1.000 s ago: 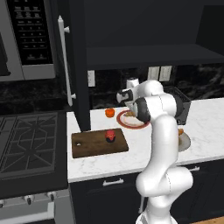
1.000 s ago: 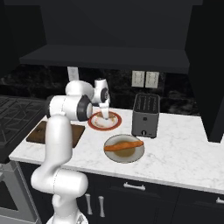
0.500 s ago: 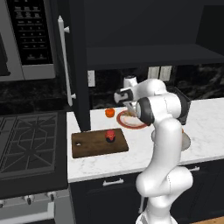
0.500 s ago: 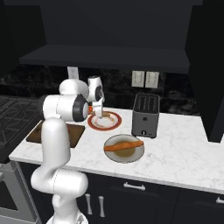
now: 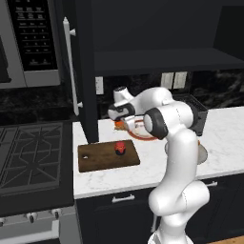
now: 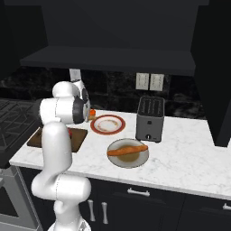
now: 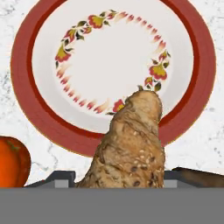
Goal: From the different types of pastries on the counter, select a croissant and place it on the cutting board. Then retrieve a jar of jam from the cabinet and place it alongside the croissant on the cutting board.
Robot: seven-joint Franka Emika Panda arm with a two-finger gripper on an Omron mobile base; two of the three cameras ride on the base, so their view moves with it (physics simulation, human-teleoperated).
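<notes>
My gripper (image 7: 124, 175) is shut on the croissant (image 7: 131, 144), a tan streaked pastry that stands up between the fingertips. It hangs over the near rim of a bare red-rimmed floral plate (image 7: 43, 109). From the left base camera, the gripper (image 5: 120, 119) holds the croissant (image 5: 125, 126) just above the counter (image 5: 219, 138), between the plate (image 5: 143, 133) and the cutting board (image 5: 100, 159). The jar of jam (image 5: 120, 147), red over dark, stands on the board's right part. The long orange stick pastry (image 6: 127, 150) lies on a second plate. The cabinet (image 5: 88, 71) door is open.
An orange-red round object (image 7: 11, 159) sits on the counter beside the floral plate. A toaster (image 6: 150, 118) stands to the plate's right. A stove (image 5: 28, 162) lies left of the board, with a microwave (image 5: 28, 43) above it.
The hand has swung left with the croissant, from over the middle of the floral plate to its left rim, nearer the cabinet door. The plate now lies bare.
</notes>
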